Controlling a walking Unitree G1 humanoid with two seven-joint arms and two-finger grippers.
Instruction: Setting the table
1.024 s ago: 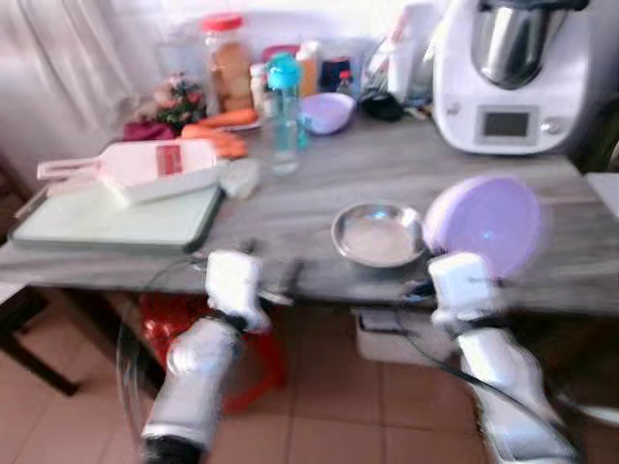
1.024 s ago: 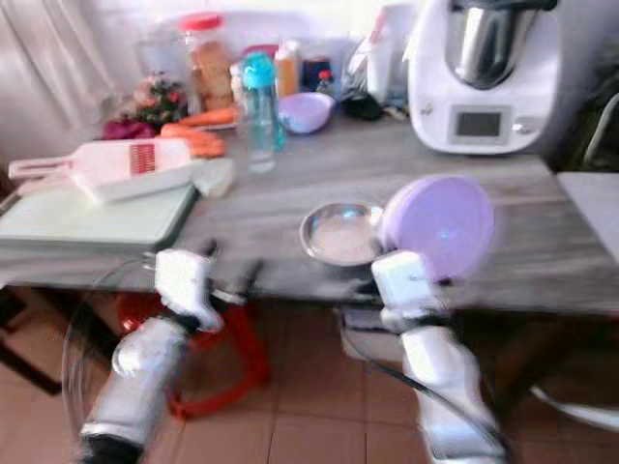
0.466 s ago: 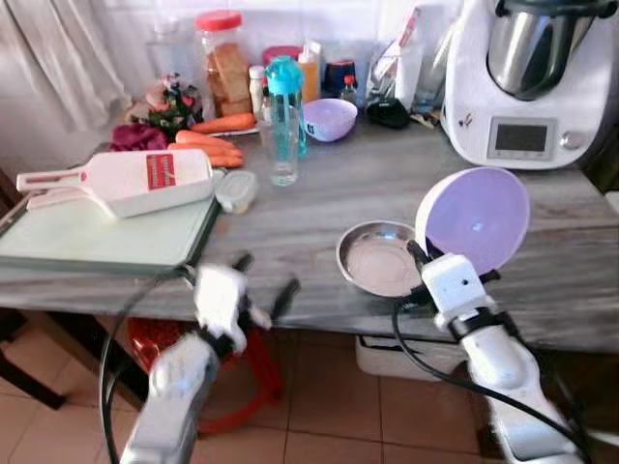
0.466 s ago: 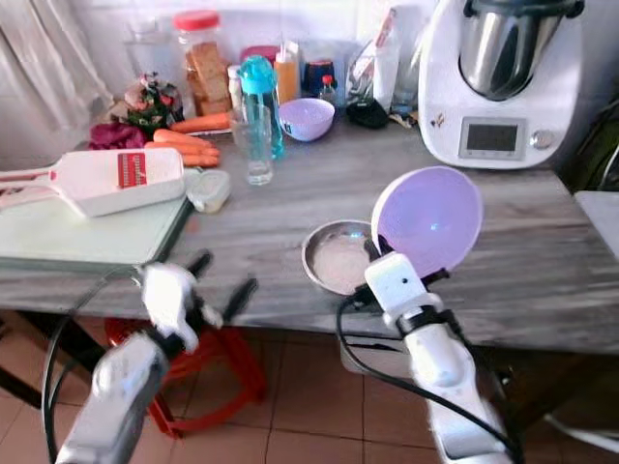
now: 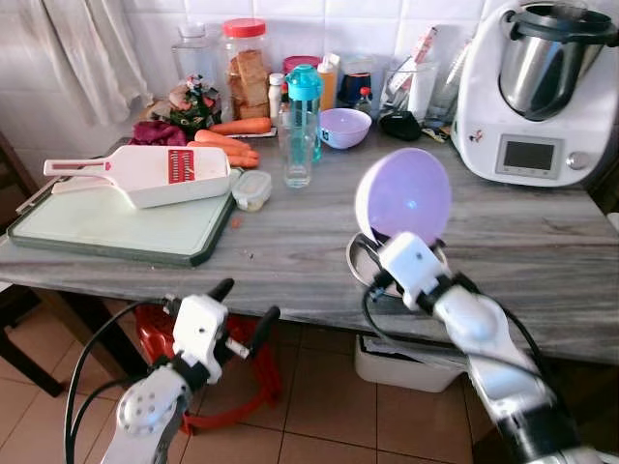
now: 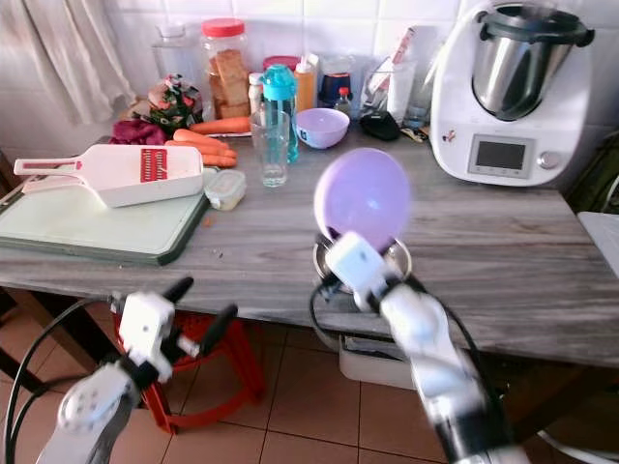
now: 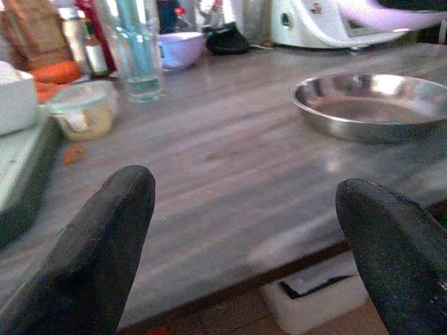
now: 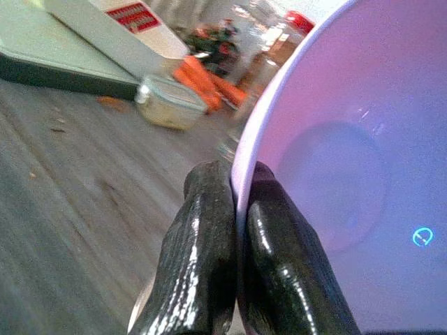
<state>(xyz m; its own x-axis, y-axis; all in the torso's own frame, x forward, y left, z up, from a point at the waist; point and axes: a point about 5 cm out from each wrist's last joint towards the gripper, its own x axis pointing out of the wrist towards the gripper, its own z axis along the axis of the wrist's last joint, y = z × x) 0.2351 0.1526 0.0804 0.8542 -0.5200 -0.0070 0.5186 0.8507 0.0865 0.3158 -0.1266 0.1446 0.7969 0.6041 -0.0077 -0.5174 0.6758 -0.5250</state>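
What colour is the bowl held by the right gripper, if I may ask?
The round plastic bowl is plain lilac; clearest in the left eye view.

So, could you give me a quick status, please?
Right gripper shut on purple bowl, upright over steel dish. Left gripper open, in front of table edge.

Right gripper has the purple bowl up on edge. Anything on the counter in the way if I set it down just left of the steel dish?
Nothing visible: the right gripper pinches the purple bowl above the steel dish, and the counter between it and the small container looks bare.
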